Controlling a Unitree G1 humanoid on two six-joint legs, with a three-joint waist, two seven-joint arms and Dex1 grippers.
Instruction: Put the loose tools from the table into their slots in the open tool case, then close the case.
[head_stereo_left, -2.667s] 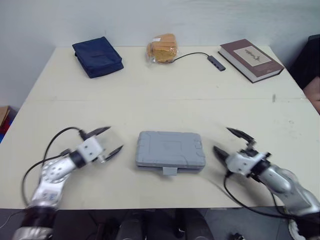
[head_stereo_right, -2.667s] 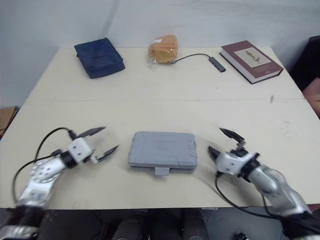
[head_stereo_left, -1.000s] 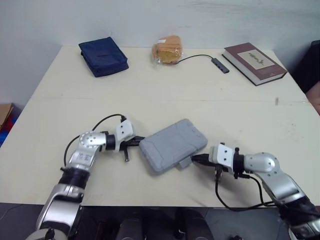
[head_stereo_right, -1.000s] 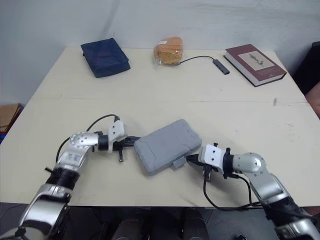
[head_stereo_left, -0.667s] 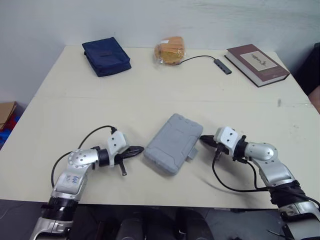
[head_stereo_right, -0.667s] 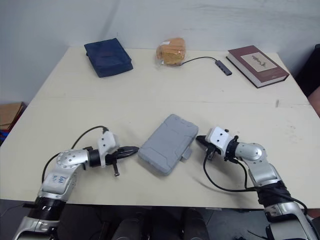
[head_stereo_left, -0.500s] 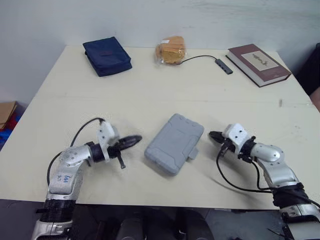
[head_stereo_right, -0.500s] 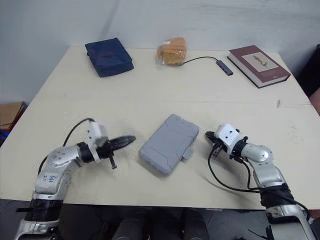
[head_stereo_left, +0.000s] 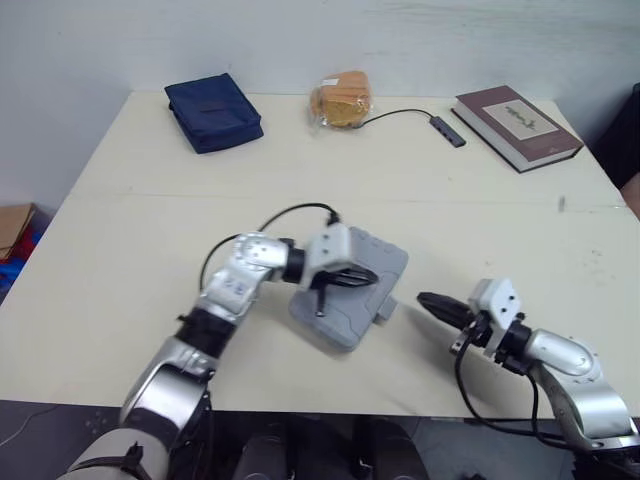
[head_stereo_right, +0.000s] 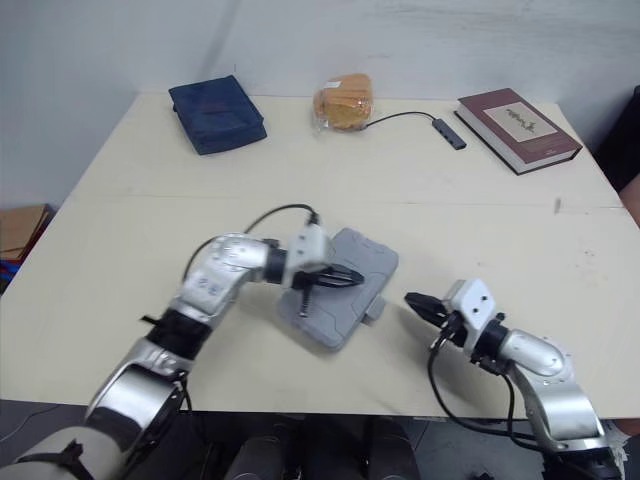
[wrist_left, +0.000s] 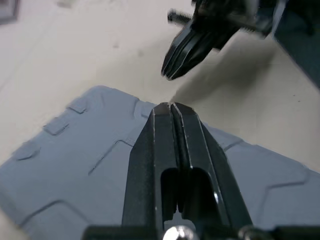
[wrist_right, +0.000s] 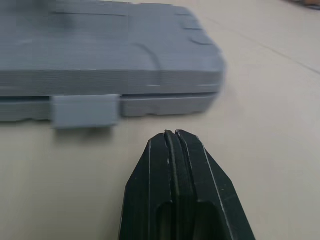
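The grey tool case (head_stereo_left: 345, 322) lies shut near the table's front, turned at an angle, with its latch tab (wrist_right: 85, 111) facing my right side. My left gripper (head_stereo_left: 370, 277) is shut and empty, reaching over the case lid (wrist_left: 75, 150) from the left, its tips low over the middle of the lid. My right gripper (head_stereo_left: 425, 300) is shut and empty, just right of the case, pointing at the latch side with a small gap to it. The left wrist view looks past the left fingertips (wrist_left: 170, 106) to the right gripper (wrist_left: 172, 75) beyond.
Along the far edge lie a navy pouch (head_stereo_left: 213, 110), a bagged bun (head_stereo_left: 342, 98), a small hub on a black cable (head_stereo_left: 447, 130) and a maroon book (head_stereo_left: 517, 125). Bare tabletop (head_stereo_left: 300, 190) separates them from the case.
Both grippers went from open to shut. The case was turned at an angle. My left gripper swung from beside the case onto its lid. My right gripper turned but stayed beside the case.
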